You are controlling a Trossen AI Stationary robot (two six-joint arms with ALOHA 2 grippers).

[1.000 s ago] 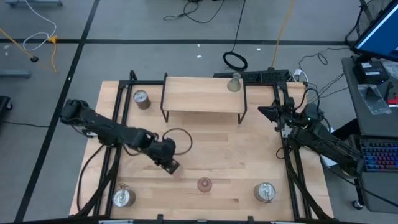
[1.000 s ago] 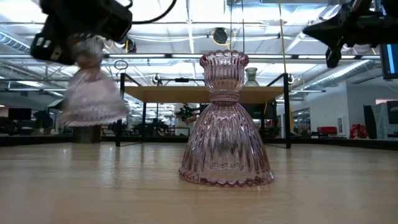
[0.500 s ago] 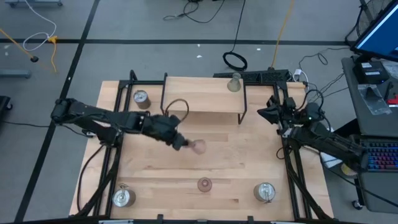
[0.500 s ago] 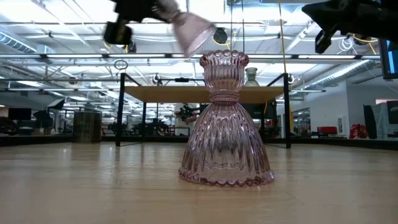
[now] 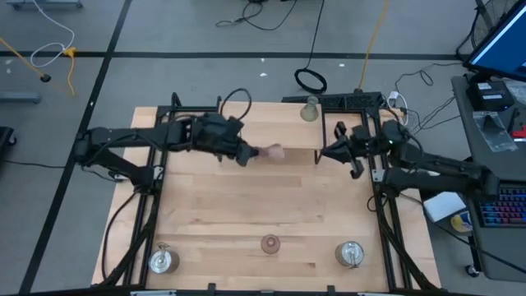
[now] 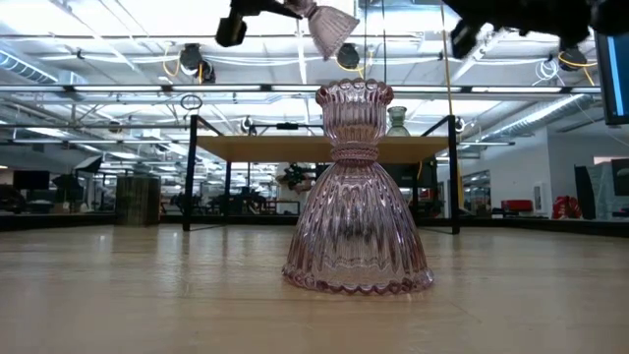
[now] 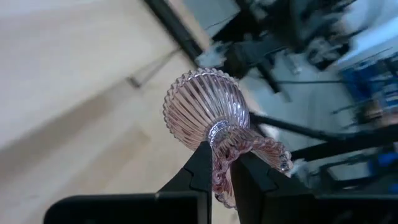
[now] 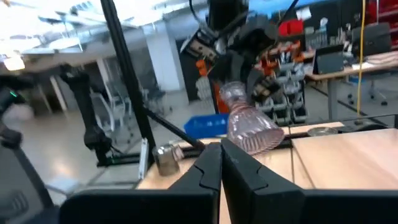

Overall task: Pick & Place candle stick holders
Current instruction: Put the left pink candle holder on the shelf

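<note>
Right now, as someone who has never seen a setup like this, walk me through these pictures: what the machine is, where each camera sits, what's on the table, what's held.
It is a two-armed robot at a wooden table. One camera looks straight down, one sits at tabletop level, and one rides on each wrist.

The left gripper is shut on a pink glass candle holder, carried tilted in the air; the left wrist view shows it pinched by the rim of its small end. The right gripper hovers nearby with its fingers together, holding nothing.

On the table stand another pink holder and three silver holders. A pale glass holder stands on the raised shelf.
</note>
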